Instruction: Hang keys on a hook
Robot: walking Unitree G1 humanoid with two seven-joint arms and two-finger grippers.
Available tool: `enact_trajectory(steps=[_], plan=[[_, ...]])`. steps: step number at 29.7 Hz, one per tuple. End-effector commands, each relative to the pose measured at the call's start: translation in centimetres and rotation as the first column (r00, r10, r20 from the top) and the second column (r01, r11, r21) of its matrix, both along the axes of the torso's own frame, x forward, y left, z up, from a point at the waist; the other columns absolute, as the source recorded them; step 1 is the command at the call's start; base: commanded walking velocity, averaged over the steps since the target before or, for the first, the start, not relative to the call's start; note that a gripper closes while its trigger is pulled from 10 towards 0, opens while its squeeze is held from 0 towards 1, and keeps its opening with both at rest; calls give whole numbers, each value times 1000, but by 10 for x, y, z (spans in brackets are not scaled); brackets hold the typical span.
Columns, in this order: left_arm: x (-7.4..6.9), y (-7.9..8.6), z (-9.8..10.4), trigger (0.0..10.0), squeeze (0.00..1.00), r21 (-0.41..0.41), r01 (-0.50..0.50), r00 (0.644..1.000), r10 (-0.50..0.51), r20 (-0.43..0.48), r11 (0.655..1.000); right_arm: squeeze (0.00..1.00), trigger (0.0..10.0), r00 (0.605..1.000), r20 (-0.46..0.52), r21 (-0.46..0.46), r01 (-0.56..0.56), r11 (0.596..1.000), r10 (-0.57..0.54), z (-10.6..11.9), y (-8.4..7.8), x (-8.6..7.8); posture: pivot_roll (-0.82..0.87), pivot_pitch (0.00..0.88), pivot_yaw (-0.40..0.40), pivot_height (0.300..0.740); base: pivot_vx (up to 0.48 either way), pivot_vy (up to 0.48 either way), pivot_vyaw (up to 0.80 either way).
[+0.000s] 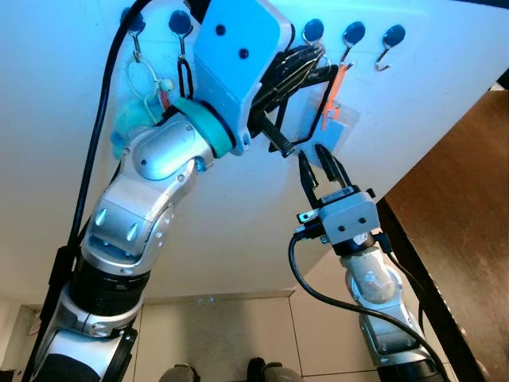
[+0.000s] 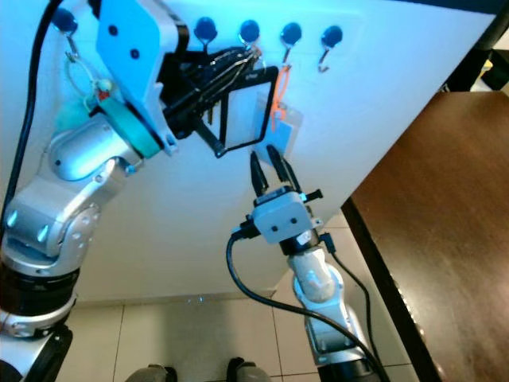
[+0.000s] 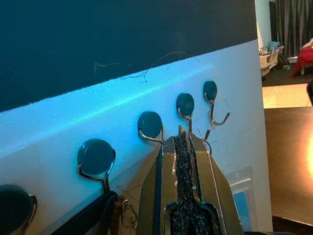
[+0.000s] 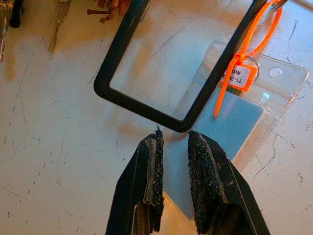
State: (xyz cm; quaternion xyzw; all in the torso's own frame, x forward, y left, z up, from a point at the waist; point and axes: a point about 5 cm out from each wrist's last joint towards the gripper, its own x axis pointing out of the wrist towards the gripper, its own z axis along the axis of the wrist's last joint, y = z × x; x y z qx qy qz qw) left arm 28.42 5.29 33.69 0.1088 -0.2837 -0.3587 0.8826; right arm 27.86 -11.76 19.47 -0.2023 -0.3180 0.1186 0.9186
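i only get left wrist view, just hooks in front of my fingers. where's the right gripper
observer: the right gripper is raised to the wall below the row of hooks, fingers pointing up at a clear badge holder.
operator: is it gripping that
observer: no, its fingers are apart with nothing between them, tips just under the bottom corner of a black loop.
operator: what's the badge hanging on
observer: an orange tie, looped over the second hook from the robot's right end.
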Motion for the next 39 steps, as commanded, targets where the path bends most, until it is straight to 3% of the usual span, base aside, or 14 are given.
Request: enact_trajectory(steps=[1,4,9,15,24,27,29,33,35,39], plan=[[-5,-6,-5,10000,0,38,25,1000,-25,12,999,0,10000,1000,-25,-8,5,1000,-5,-8,-1,-1,111,112,10,740,0,0,0],[-4,-8,-9,10000,0,67,11,1000,-12,12,998,0,10000,1000,-25,-9,5,1000,-5,-8,-1,-1,110,112,11,740,0,0,0],[0,-13,-31,10000,0,206,-33,999,31,14,978,0,10000,1000,-27,-11,8,1000,-8,-9,-1,-2,110,113,13,740,0,0,0],[4,-11,-35,10000,0,246,-80,997,74,31,966,0,10000,1000,-27,-11,7,1000,-8,-9,0,-1,112,113,13,740,0,0,0],[10,-7,-32,10000,0,211,-143,990,137,42,967,0,10000,1000,-28,-11,8,1000,-8,-9,0,-1,112,108,13,740,0,0,0],[11,-6,-30,10000,0,186,-150,989,145,37,971,0,10000,1000,-28,-11,7,1000,-8,-9,0,-1,112,107,12,740,0,0,0],[11,-1,-23,10000,0,111,-161,987,160,22,981,0,10000,1000,-28,-11,7,1000,-7,-10,0,-1,111,103,13,740,0,0,0],[11,-1,-23,10000,0,111,-161,987,160,22,981,0,10000,1000,-28,-11,7,1000,-7,-10,0,-1,111,103,13,740,0,0,0],[5,6,-16,10000,0,33,-141,990,140,24,990,0,10000,1000,-29,-11,11,1000,-12,-10,-1,-1,108,97,13,740,0,0,0],[-12,14,-18,10000,0,45,-46,998,45,35,998,0,10000,999,-34,-12,21,1000,-21,-12,-3,0,108,95,13,740,0,0,0]])
